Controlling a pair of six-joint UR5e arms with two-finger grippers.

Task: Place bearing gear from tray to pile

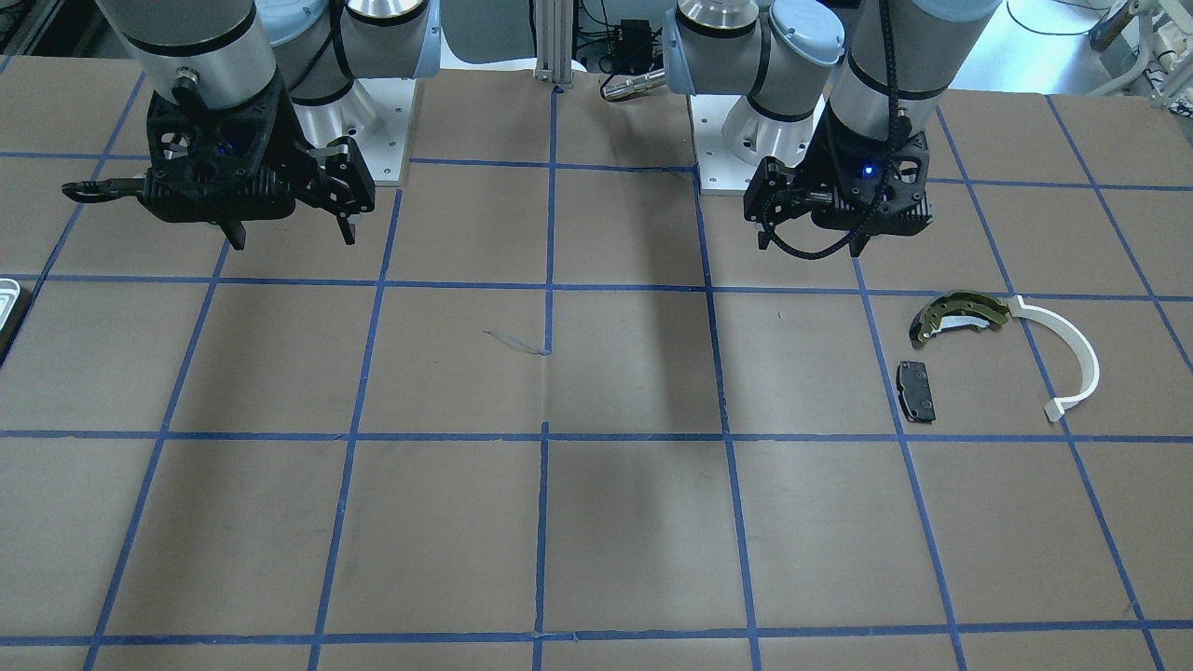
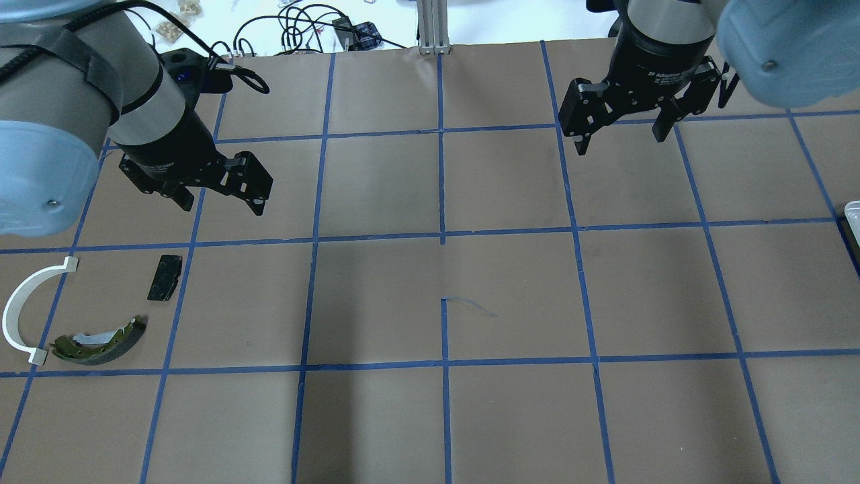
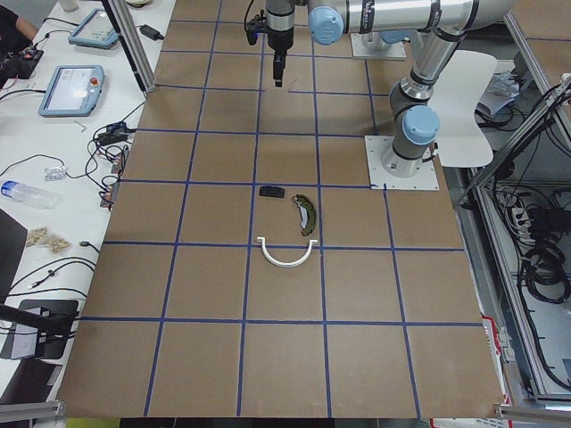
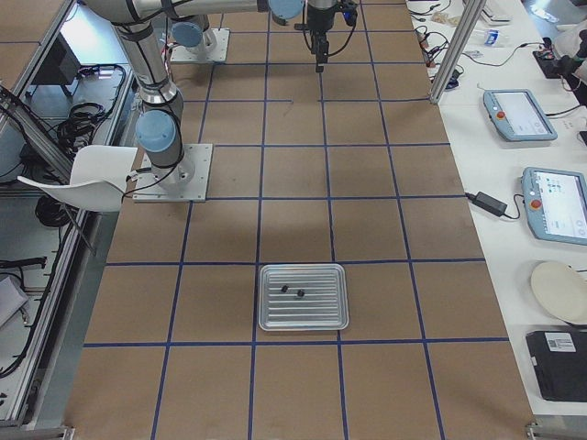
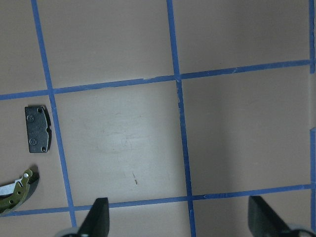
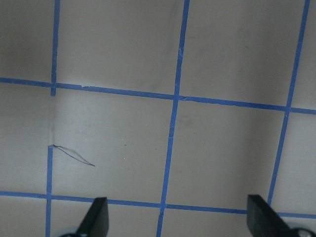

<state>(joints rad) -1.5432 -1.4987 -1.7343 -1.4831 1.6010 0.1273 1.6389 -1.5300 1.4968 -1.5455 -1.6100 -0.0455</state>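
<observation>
Two wide-open, empty claws: left gripper [image 2: 220,202], right gripper [image 2: 621,138]. The bearing gear [image 4: 283,290] lies in the tray [image 4: 323,310], far off right; best come straight down and pinch gently.

Silver arms [image 2: 138,111], pale-blue caps [image 2: 33,178], blk left claw [image 2: 222,206], right claw [image 2: 622,142] (blue LEDs [image 1: 868,171]).

no text readable — right gripper [image 2: 622,141] lettering [image 2: 664,68] blurred

Tray [image 4: 304,267] open above; pad [image 1: 916,391] sits apart frm shoe [image 1: 960,312] & arc [image 1: 1090,371], room btwn.
</observation>
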